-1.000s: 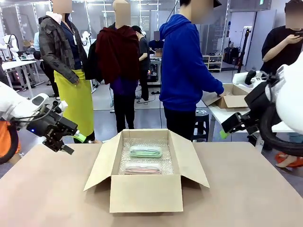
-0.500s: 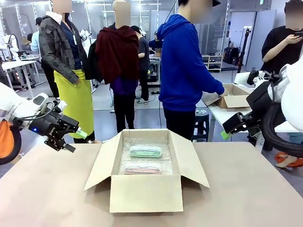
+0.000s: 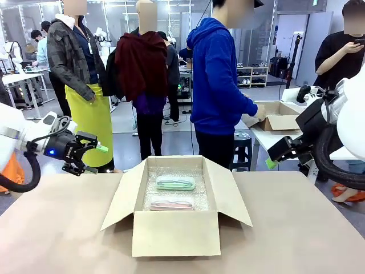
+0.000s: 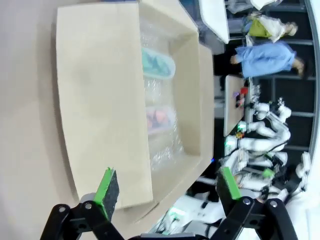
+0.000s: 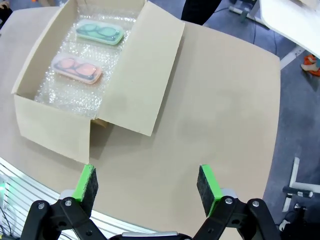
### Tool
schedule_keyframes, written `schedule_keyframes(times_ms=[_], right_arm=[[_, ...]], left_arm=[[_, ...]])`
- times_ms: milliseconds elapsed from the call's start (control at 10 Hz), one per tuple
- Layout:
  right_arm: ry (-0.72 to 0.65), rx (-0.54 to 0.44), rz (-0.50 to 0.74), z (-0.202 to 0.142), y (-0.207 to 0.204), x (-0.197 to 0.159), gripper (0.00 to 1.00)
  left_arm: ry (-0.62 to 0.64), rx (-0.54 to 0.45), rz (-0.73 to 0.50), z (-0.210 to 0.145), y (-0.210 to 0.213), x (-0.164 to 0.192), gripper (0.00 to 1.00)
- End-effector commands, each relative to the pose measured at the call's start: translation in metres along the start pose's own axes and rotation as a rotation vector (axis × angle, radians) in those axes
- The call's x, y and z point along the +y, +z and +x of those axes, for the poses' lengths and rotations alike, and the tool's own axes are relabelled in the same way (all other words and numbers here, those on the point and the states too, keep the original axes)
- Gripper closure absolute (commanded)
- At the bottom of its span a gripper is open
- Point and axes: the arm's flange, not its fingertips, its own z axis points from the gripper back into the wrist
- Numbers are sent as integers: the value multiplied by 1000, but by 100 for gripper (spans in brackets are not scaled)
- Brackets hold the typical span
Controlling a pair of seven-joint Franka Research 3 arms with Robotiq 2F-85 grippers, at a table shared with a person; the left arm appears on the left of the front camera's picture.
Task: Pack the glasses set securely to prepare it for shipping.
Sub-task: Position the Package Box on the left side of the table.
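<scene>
Change over the last second: my left end effector [image 3: 96, 158] has moved a little sideways and turned, still tilted downward. It now points toward the open brown cardboard box [image 3: 177, 231] from just off its left flap. Its jaws are wide apart and empty. My right end effector [image 3: 269, 160] has hardly moved. It hangs above the right part of the tan counter [image 3: 57, 228], well apart from the box, jaws also wide and empty. Box and contents have not shifted.

Reading: loading looks done. I judge the left arm is lining up on the left flap, so closing the box is probably the step in hand. No flap is folded yet.

Glasses set: both pieces lie flat inside the box on a clear bubble wrap lining [image 3: 174, 171].
- Mint green oblong rounded case [image 3: 175, 183]: far side of the box.
- Pale pink oblong rounded case in clear wrapping [image 3: 172, 204]: near side, close to the mint one but apart from it.
- A spectacle outline shows on each lid in the right wrist view.
</scene>
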Motion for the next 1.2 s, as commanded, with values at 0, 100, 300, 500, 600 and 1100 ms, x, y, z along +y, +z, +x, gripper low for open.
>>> schedule_keyframes(times_ms=[0,100,300,500,600,1100], right_arm=[[8,-12,1,2,0,-2,0],[8,-12,1,2,0,-2,0],[8,-12,1,2,0,-2,0],[8,-12,1,2,0,-2,0],[8,-12,1,2,0,-2,0],[8,-12,1,2,0,-2,0]], left_arm=[[94,-17,-125,26,-15,30,0],[169,-20,-200,37,-19,47,0],[214,-54,-222,41,-36,82,0],[249,-96,-216,40,-50,106,0],[274,-59,-218,39,-54,109,0],[273,-49,-192,34,-54,113,0]])
